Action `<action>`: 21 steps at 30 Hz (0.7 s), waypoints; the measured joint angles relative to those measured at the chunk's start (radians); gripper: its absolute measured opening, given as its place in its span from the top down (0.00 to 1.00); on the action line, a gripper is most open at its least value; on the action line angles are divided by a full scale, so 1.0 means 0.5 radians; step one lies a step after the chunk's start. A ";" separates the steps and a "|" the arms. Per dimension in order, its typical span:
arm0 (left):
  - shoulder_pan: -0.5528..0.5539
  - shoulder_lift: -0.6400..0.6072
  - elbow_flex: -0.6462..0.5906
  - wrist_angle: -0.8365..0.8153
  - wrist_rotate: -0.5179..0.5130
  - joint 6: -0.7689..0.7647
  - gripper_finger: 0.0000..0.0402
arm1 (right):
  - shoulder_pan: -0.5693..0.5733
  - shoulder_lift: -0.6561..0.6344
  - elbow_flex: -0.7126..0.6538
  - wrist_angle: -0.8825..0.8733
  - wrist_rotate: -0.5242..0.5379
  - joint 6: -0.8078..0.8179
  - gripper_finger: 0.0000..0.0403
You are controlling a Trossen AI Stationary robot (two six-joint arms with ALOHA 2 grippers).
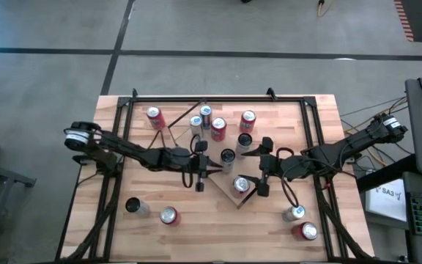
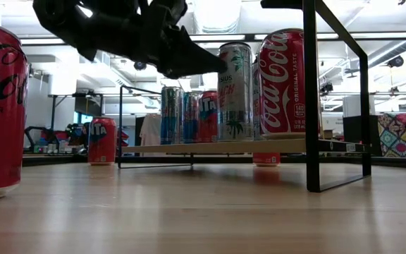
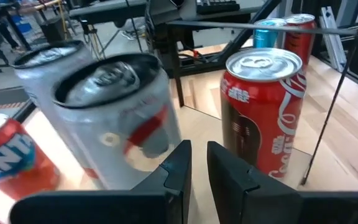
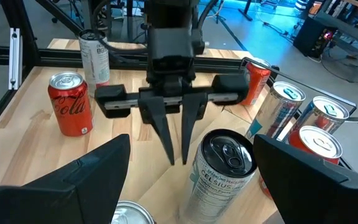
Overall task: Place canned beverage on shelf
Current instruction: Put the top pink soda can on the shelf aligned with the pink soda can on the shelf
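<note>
Silver and upright, a canned beverage (image 4: 222,171) stands near the middle of the light-wood shelf (image 1: 222,185), between the left gripper (image 1: 201,176), its fingers pinched nearly together and empty, and the right gripper (image 1: 261,177), spread wide, holding nothing.

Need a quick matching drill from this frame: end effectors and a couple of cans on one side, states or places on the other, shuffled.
Column 1
1. left end effector
2. right end effector
3. Celsius can
4. dark-topped can

Column 2
A. open, near the shelf
B. upright on the shelf, between the two end effectors
C. shut, holding nothing
D. on the table, near its left front corner

Pairs: 1-C, 2-A, 3-B, 4-D
</note>
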 joint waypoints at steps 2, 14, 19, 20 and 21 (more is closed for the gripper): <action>0.000 0.032 0.000 0.046 0.001 -0.015 0.91 | 0.000 0.000 0.000 -0.001 0.000 0.000 0.19; 0.023 0.074 0.000 0.170 0.002 -0.011 0.91 | 0.000 0.000 0.000 -0.017 0.000 -0.001 0.19; 0.029 0.095 0.000 0.216 -0.003 -0.011 0.91 | 0.000 0.000 0.000 -0.018 0.000 -0.001 0.19; 0.029 0.108 0.000 0.245 -0.004 -0.011 0.91 | -0.001 0.000 0.000 -0.017 0.000 -0.001 0.19; 0.029 0.124 0.000 0.276 -0.004 -0.011 0.91 | 0.000 0.000 0.000 -0.017 0.000 0.000 0.19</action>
